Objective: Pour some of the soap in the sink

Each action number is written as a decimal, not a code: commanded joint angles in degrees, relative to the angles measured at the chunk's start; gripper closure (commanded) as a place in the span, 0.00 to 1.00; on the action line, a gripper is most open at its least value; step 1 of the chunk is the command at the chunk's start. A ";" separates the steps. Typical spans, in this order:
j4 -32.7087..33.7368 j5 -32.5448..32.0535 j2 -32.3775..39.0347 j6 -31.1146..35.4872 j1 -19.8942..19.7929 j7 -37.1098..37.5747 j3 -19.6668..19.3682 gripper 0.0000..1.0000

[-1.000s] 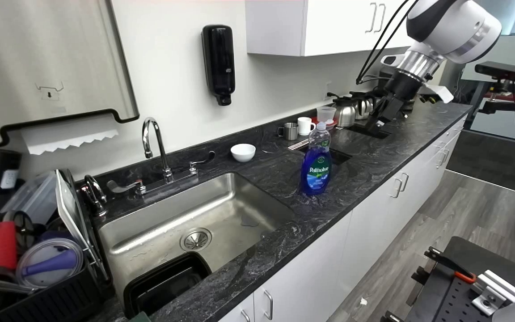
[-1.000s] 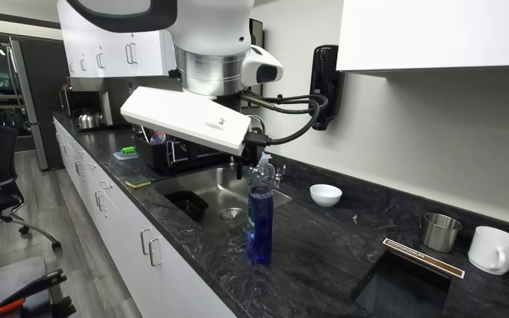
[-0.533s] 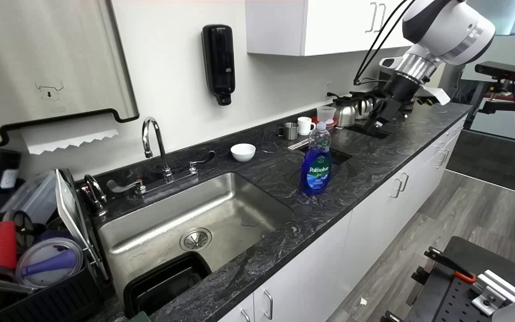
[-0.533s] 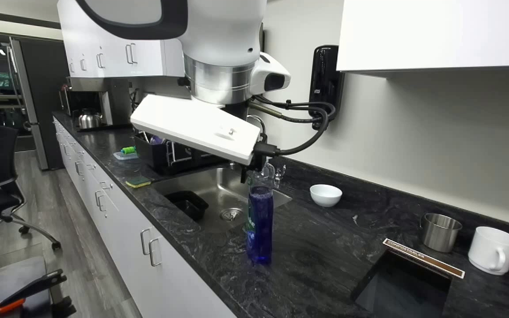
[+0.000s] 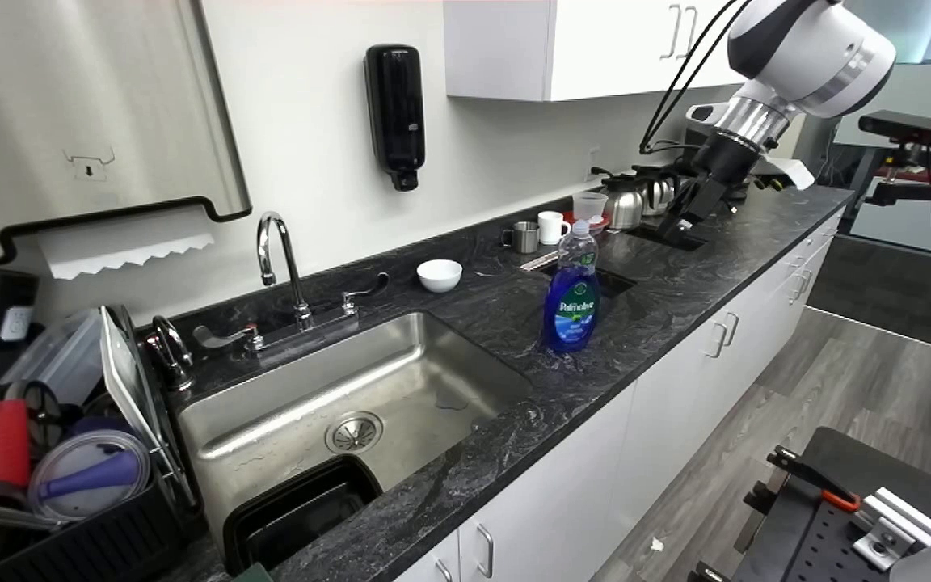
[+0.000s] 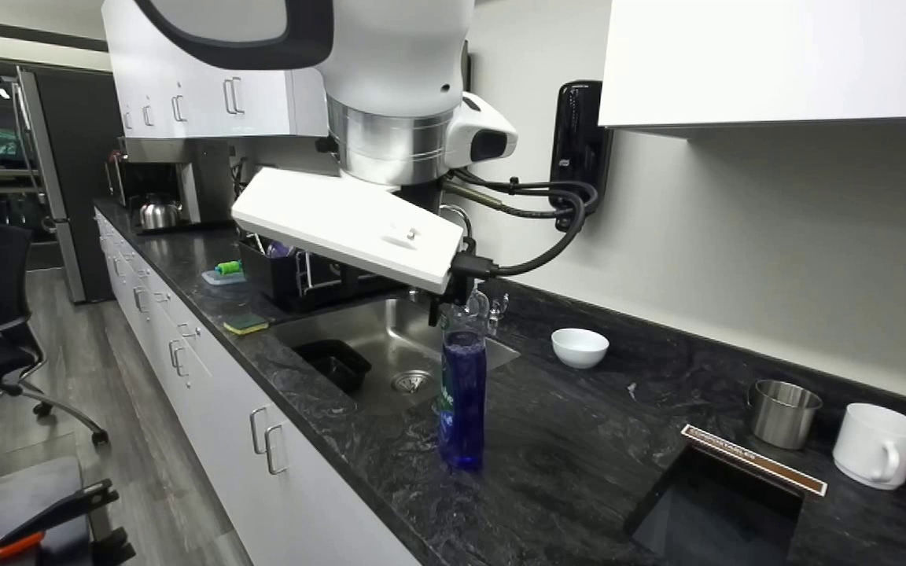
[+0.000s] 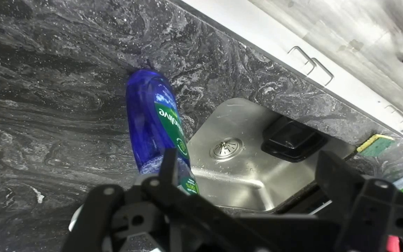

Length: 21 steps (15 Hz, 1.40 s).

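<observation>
The soap is a clear bottle of blue liquid with a green label and pale cap. It stands upright on the dark counter beside the sink in both exterior views (image 5: pixel 572 307) (image 6: pixel 464 405) and shows in the wrist view (image 7: pixel 149 112). The steel sink (image 5: pixel 441 404) has a round drain; it also shows in the wrist view (image 7: pixel 215 126). My gripper (image 7: pixel 246 156) is open, with nothing between its fingers. One finger overlaps the bottle's upper part in the wrist view; whether it touches cannot be told. The gripper (image 5: pixel 682 220) is partly hidden by the camera mount in an exterior view (image 6: pixel 447 305).
A black tub (image 5: pixel 304 509) sits in the sink. A chrome faucet (image 5: pixel 275 259) and a white bowl (image 5: pixel 440 276) stand along the wall. A dish rack (image 5: pixel 94 509) is beyond the sink. A metal cup (image 6: pixel 783 413) and white mug (image 6: pixel 878 444) stand near a counter cutout (image 6: pixel 724 503).
Between one second and half a second ago the arm shifted slightly, lower and to the right in an exterior view, nearer the bottle top in that picture. Since then it looks still. The bottle has not moved.
</observation>
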 commanded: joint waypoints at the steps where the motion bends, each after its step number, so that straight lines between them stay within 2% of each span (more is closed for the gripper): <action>1: -0.28 0.38 -0.41 0.17 -2.54 -1.02 2.60 0.00; 9: 0.77 5.85 3.08 0.35 -2.63 -16.34 1.52 0.00; 16: 3.40 16.16 10.70 -0.78 -6.48 -31.97 2.60 0.00; 21: 6.73 22.68 15.64 -1.90 -8.95 -39.91 4.63 0.00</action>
